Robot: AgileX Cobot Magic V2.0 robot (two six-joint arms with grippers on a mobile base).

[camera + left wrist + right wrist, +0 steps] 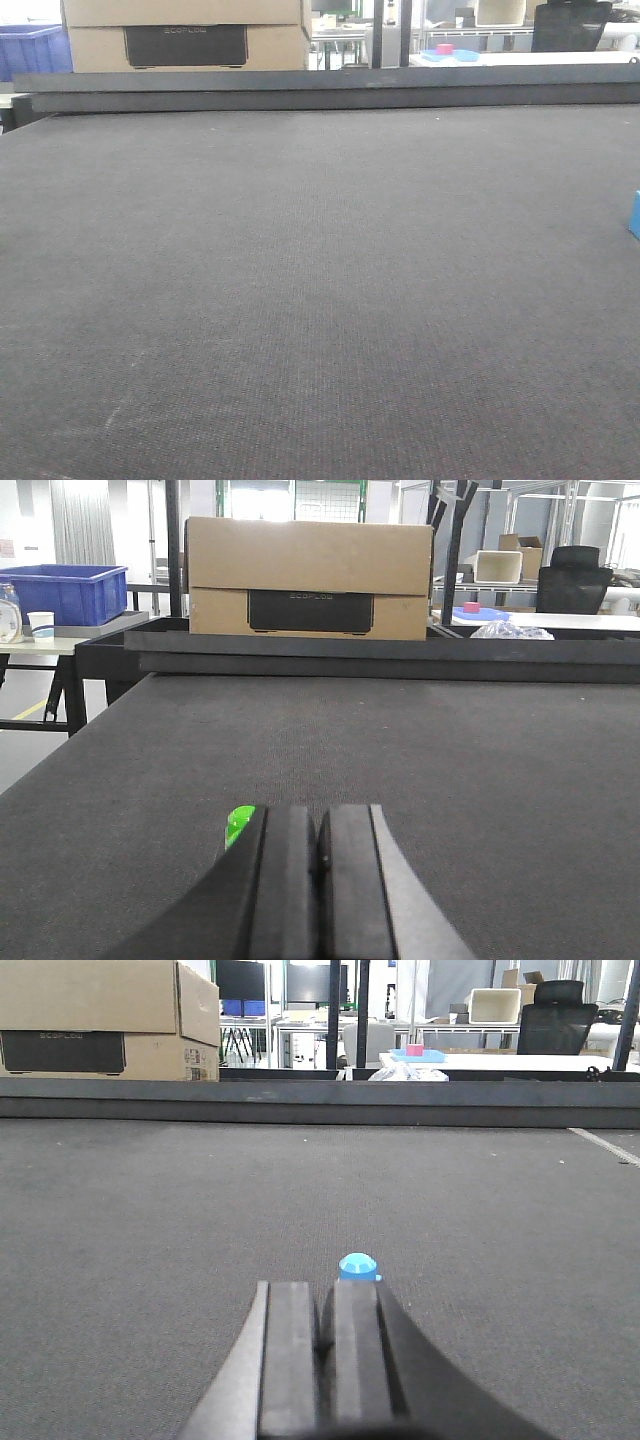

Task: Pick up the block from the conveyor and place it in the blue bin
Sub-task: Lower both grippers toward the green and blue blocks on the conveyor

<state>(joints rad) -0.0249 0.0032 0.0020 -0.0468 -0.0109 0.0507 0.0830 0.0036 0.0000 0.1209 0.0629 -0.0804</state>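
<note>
You see the conveyor (300, 300) with a matt, rough woven surface; the far box (310, 575) looks like plain cardboard.

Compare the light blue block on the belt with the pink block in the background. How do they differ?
Colour: the block is light sky-blue, while the pink block is pink. Place: the block lies directly on the conveyor, and the pink block sits on a blue plate on a white table beyond it. Visibility: the block is cut off by the right frame edge, and the pink block shows whole. Both are small.
</note>
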